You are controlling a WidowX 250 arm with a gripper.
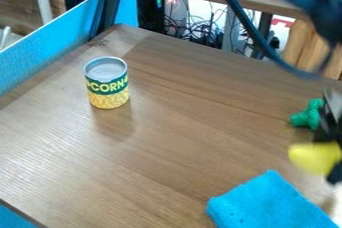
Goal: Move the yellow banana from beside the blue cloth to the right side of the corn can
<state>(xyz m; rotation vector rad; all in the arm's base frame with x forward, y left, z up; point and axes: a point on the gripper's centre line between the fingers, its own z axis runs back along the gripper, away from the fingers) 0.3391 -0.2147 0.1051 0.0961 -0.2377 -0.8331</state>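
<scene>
At the right edge, above the table [187, 122], hangs my gripper [327, 153], partly cut off by the view's edge. It is shut on a blurred yellow object [311, 157], whose rounded end sticks out to the left. Just above and left of the gripper is a green knobbly object [307, 116]. A blue folded cloth [267, 204] lies on the table below and left of the gripper. The corn can [107, 83] stands upright at the upper left, far from the gripper.
A blue partition [50, 44] runs along the table's left side. Behind the far edge are a wooden shelf [267, 2], dark supports and tangled cables [200, 34]. The arm's blue and black parts and a loose cable hang across the upper right.
</scene>
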